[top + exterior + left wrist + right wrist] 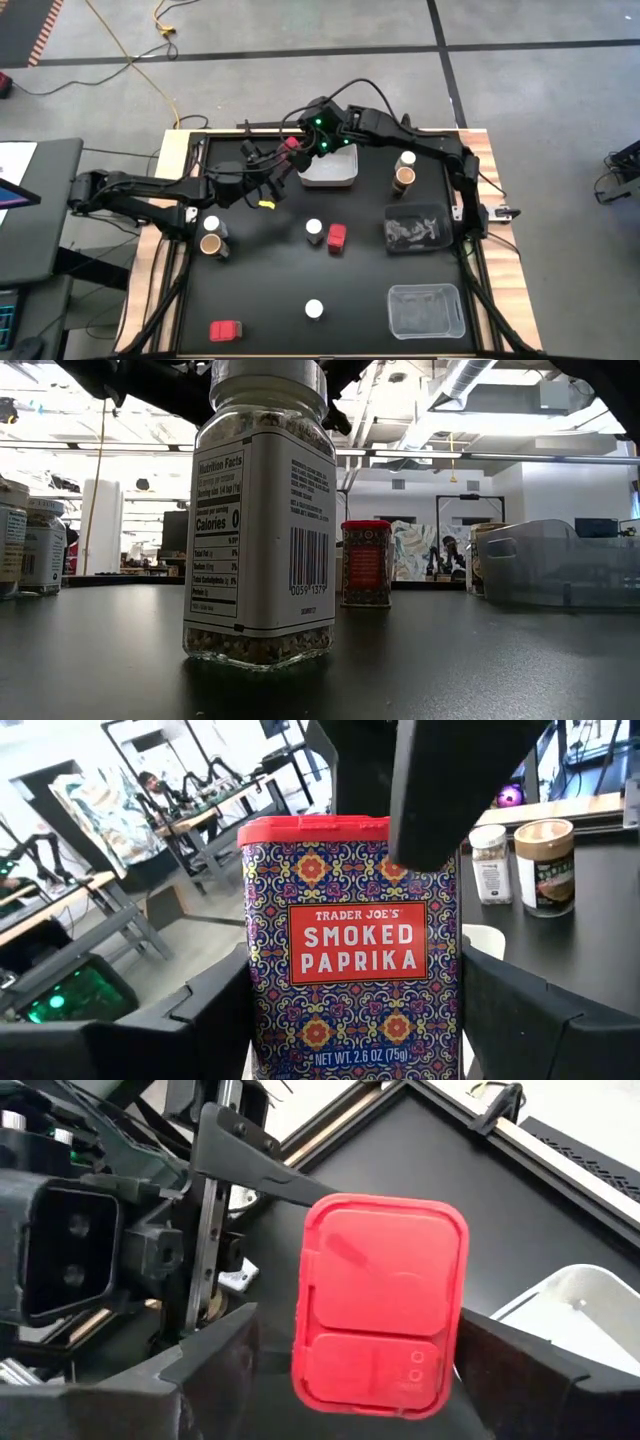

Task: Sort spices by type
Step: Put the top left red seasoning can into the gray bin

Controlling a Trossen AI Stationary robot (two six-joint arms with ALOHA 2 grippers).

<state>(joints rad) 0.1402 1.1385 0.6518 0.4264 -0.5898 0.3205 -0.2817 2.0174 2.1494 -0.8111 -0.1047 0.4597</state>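
Observation:
A red-lidded tin point(350, 950) with a patterned label reading SMOKED PAPRIKA hangs upright in the air near the white bin point(330, 170); it is one of the spices. My left gripper point(288, 157) is shut on it. My right gripper point(360, 1370) reaches in from the far right and slants down, open, with a finger on either side of the tin's red lid point(380, 1300). Other spices stand on the table: a red box point(336, 237), white-lidded jars point(314, 230) point(314, 309), and a red box lying at the near left point(226, 330). My left gripper pinches the tin's lower part by its two narrow sides point(262, 1020) between its two fingers. The fingers come in level from the table's left. The tin stands upright, lifted clear of the table. My right gripper's fingers point(440, 790) flank the lid; I cannot tell whether they touch it.
Two jars point(211, 235) stand at the left and two point(405, 170) at the far right. A dark tray point(415, 228) and a clear bin point(425, 310) sit on the right. In the low view a large jar point(260, 510) stands close in front.

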